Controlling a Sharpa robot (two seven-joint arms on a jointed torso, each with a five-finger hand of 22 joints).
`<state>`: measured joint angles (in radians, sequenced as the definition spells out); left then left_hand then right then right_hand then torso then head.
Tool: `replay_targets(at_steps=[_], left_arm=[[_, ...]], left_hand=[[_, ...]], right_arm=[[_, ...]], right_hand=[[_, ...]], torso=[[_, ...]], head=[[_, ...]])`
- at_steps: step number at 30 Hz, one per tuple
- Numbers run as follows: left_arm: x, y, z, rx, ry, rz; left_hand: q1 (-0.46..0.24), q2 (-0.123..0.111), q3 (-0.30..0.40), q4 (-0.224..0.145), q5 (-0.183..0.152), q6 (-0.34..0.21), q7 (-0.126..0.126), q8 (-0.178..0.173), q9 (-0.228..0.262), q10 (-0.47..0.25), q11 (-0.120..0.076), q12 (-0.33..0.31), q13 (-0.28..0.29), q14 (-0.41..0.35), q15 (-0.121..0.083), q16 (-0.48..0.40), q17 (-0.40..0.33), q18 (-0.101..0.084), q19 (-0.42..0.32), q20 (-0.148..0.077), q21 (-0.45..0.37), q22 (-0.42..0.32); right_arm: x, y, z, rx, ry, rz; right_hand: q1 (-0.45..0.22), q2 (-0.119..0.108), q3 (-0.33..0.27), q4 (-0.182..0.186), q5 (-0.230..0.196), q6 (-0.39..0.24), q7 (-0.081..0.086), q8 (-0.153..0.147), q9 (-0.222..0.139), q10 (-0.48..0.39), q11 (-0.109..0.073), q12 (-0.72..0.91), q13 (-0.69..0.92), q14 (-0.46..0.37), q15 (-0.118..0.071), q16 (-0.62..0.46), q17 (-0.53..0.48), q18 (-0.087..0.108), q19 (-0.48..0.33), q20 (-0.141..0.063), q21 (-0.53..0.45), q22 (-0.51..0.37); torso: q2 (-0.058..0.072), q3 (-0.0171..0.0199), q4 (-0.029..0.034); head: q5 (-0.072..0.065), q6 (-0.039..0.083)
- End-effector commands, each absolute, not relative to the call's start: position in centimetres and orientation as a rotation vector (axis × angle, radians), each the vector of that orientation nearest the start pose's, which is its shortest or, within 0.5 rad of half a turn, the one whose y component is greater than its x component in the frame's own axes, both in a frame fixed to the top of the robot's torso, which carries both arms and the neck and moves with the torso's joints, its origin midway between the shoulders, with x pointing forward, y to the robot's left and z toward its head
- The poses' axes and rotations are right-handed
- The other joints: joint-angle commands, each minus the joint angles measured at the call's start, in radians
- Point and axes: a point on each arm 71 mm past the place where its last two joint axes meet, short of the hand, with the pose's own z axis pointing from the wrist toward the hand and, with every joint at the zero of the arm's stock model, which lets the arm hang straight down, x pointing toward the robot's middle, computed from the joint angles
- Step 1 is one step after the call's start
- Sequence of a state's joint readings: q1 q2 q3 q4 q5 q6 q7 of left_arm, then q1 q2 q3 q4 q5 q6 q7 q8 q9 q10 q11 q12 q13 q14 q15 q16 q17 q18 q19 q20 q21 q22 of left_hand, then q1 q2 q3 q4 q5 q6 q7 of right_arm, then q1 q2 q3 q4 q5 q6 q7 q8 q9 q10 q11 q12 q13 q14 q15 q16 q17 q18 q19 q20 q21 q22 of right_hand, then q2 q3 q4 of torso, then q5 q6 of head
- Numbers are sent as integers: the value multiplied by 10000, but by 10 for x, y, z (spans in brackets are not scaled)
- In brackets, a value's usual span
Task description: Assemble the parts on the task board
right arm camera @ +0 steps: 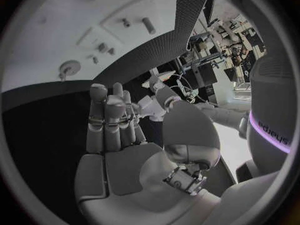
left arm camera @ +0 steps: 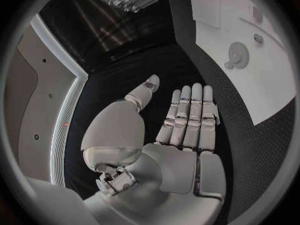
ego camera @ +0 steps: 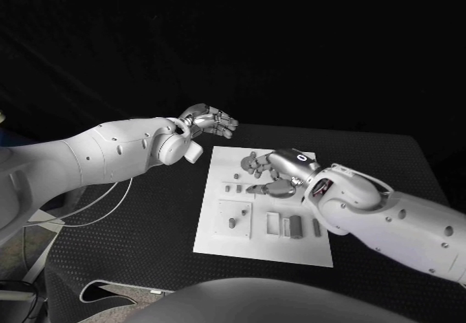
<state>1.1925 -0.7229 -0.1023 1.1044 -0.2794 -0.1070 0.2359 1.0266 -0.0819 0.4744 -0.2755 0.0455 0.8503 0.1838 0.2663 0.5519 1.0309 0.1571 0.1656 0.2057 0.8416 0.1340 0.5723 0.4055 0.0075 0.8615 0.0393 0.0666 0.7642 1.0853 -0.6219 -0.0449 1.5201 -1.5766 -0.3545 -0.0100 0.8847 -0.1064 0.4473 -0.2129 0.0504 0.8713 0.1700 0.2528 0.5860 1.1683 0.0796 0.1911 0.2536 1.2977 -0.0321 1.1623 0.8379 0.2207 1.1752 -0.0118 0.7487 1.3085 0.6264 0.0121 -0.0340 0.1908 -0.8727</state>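
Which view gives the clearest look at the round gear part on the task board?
The left wrist view: the gear lies unobstructed on the task board, its toothed rim visible. The right wrist view shows it smaller and paler, near the board's edge. In the head view, the right hand hovers over that area of the board.

Right hand (ego camera: pixel 270 173) hides task board (ego camera: pixel 219 232) upper part; parts (ego camera: pixel 233 189) indistinct.

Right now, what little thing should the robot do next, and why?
Probably lower the right hand a little toward the small parts beneath it and pick one. That hand hovers over the far half of the task board with bent fingers, holding nothing, while the left hand is off the board, also holding nothing.
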Motion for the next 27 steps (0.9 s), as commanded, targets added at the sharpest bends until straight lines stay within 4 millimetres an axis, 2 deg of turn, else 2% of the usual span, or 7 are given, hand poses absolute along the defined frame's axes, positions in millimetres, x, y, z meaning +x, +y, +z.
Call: replay_targets(at_steps=[1, 6, 9, 13, 15, 22, 27], left_arm=[[542, 266, -234, -9313, 16964, -12367], [542, 266, -237, -9344, 16991, -12338], [542, 266, -239, -9363, 17005, -12313], [541, 265, -240, -9361, 17054, -12347], [541, 266, -241, -9391, 17077, -12312], [541, 268, -242, -9418, 17083, -12259], [541, 266, -242, -9388, 17109, -12329]], left_hand=[[-84, 9, -62, -11, 40, 9, -12, 42, -17, 54, 1, -62, -11, -26, 63, -41, 16, 201, 19, 20, 13, -16], [-90, 12, -64, -8, 40, 9, -12, 43, -18, 55, 2, -63, -12, -26, 63, -46, 22, 201, 19, 20, 13, -20], [-93, 15, -65, -6, 41, 9, -12, 44, -19, 55, 2, -63, -12, -25, 64, -49, 26, 202, 20, 21, 13, -22], [-97, 18, -66, -3, 41, 8, -12, 45, -21, 55, 2, -64, -13, -25, 64, -52, 31, 202, 20, 21, 13, -25], [-100, 22, -66, -1, 41, 8, -12, 45, -21, 55, 2, -65, -14, -25, 64, -55, 34, 202, 20, 21, 14, -27], [-111, 23, -71, 4, 40, 8, -12, 48, -24, 57, 2, -66, -16, -25, 65, -64, 44, 202, 20, 22, 13, -32], [-122, 24, -76, 9, 41, 8, -12, 50, -26, 57, 2, -67, -17, -26, 66, -71, 53, 203, 21, 23, 14, -37]], right_arm=[[467, -113, -217, -1216, 18045, 9155], [476, -149, -207, -623, 19259, 8133], [474, -160, -213, -544, 20402, 7326], [470, -171, -221, 0, 21537, 6632], [465, -177, -227, 71, 21988, 6312], [450, -192, -249, -42, 23335, 5843], [448, -194, -264, -276, 23755, 5452]], right_hand=[[-661, 259, -96, 513, -3, 199, -55, 79, 37, 247, -114, 166, 150, -223, -122, -178, -105, 411, -285, 79, -173, 57], [-579, 325, -93, 442, 9, 577, -412, 326, 242, 1270, -555, 1509, 1471, -166, -556, -213, -208, 411, -243, 0, -197, 81], [-599, 433, -250, 170, 110, 662, -662, 338, 384, 673, -820, 3489, 4132, 35, -651, -5, -163, 411, -78, -48, -215, 81], [-753, 515, -238, 212, -19, 699, -602, 292, 442, 272, -851, 4832, 5819, 95, -830, 270, -12, 411, -57, -51, -262, 92], [-863, 523, -189, 296, -21, 805, -693, 303, 506, -42, -911, 5651, 6817, 86, -894, 619, 235, 411, 36, -110, -225, 134], [-1568, 704, -338, 542, -2, 1066, -804, 367, 691, -210, -1028, 6672, 8007, 42, -1000, 1199, 632, 411, 136, -234, -61, 211], [-1878, 656, -375, 634, 0, 1131, -831, 363, 747, -259, -1049, 6834, 8234, 1, -1023, 1298, 703, 411, 107, -259, -14, 213]], torso=[[-52, 29, -65], [-127, 22, -151], [-164, 38, -204], [-183, 50, -225], [-195, 55, -224], [-196, 7, -238], [-180, 6, -231]], head=[[-63, 1], [-103, 1], [-106, 1], [-180, 1], [-200, 1], [-285, 1], [-399, 1]])
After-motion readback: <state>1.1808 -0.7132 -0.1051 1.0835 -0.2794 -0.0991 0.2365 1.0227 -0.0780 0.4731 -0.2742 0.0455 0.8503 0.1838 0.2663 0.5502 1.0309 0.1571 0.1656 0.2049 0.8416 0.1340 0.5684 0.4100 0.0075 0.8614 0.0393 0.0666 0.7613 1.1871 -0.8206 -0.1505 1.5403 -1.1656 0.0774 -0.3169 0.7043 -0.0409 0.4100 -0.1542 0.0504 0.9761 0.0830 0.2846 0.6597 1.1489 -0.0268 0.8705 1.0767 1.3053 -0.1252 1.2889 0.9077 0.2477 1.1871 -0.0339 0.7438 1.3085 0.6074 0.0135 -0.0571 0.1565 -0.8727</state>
